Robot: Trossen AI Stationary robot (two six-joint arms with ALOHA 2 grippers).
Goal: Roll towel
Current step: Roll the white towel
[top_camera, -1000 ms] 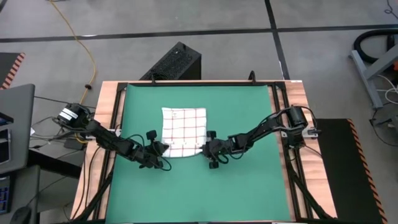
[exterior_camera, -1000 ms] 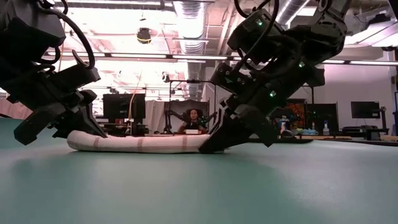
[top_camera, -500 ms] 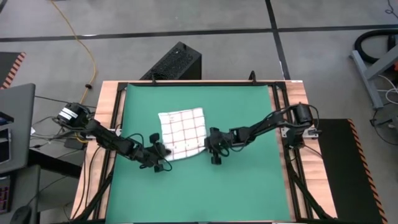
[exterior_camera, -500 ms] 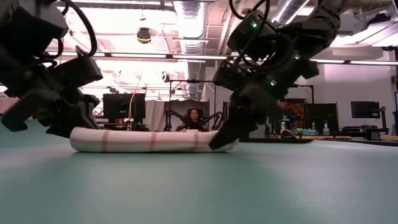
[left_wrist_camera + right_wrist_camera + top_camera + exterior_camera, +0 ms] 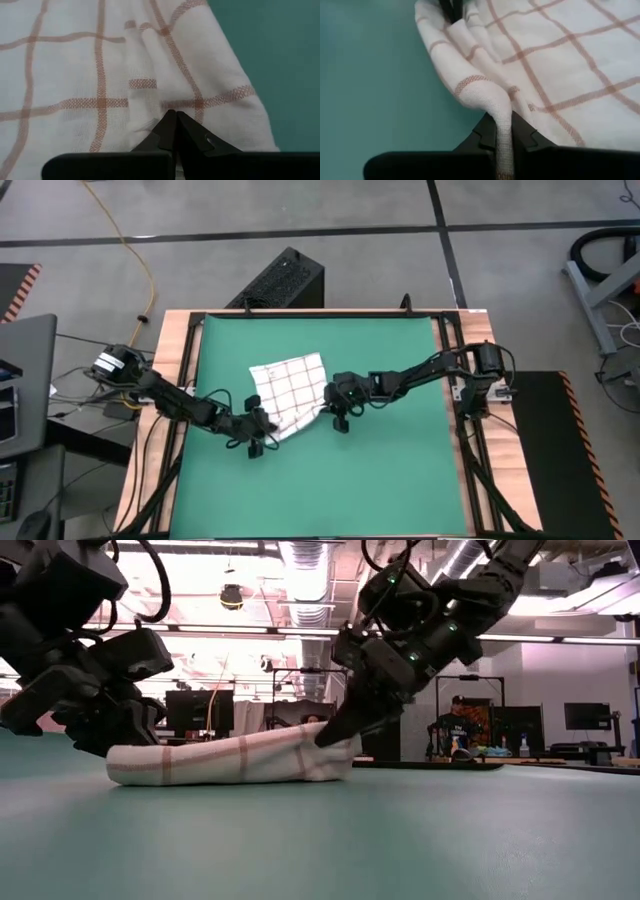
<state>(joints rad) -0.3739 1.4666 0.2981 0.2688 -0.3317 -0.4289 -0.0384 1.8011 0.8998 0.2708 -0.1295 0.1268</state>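
Note:
The white towel [image 5: 289, 393] with a thin red check lies on the green mat [image 5: 390, 470], its near edge bunched into a thick roll [image 5: 225, 760]. My left gripper [image 5: 257, 426] is shut at the roll's left end, low on the mat; it also shows in the low view [image 5: 105, 735]. My right gripper [image 5: 335, 404] is shut on the roll's right end and shows in the low view [image 5: 335, 732]. The towel's far part lies flat on the mat. My left gripper pinches the towel's near left corner region [image 5: 167, 106] at its fingertips, coming low from the table's near left side. The cloth puckers toward the tips. This end of the roll rests on the mat. My right gripper pinches a fold of the towel's near right end [image 5: 501, 116] between its two fingers, with several layers of cloth running back between them. The fingers slant down from the table's right side. That end [image 5: 335, 745] is raised a little, the roll below it on the mat.
The green mat sits in a wooden-edged table frame [image 5: 160, 470] with bare mat near and right of the towel. A black box [image 5: 280, 280] and cables lie on the floor beyond the far edge. A person [image 5: 452, 725] shows far behind the table.
My right gripper has gone toward the far edge and up, carrying the towel's right end over. The near edge has grown from a thin roll into a thicker bundle, higher at the right. The towel's flat part has skewed, its far edge shifted toward the left.

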